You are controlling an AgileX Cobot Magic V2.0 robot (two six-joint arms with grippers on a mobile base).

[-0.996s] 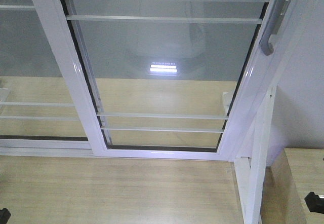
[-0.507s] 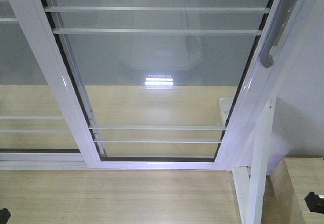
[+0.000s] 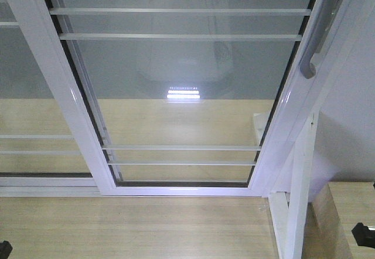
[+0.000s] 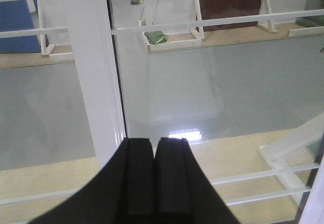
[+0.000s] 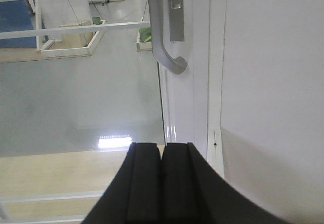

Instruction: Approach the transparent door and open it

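Approach looks about done: transparent door (image 3: 181, 83) fills the front view, seemingly shut against the white jamb post (image 3: 299, 183) at right. Its curved handle (image 5: 162, 41) sits above and just ahead of the right fingers (image 5: 144, 183), which are pressed together on nothing. Left fingers (image 4: 139, 178) likewise clenched and empty, facing a white stile (image 4: 93, 82). Next move, I'd judge: part the right fingers, reach up, close on the handle, draw the panel left. Beyond the glass a low wooden tray (image 4: 172, 45) holds something green (image 4: 156, 37); cannot tell what.
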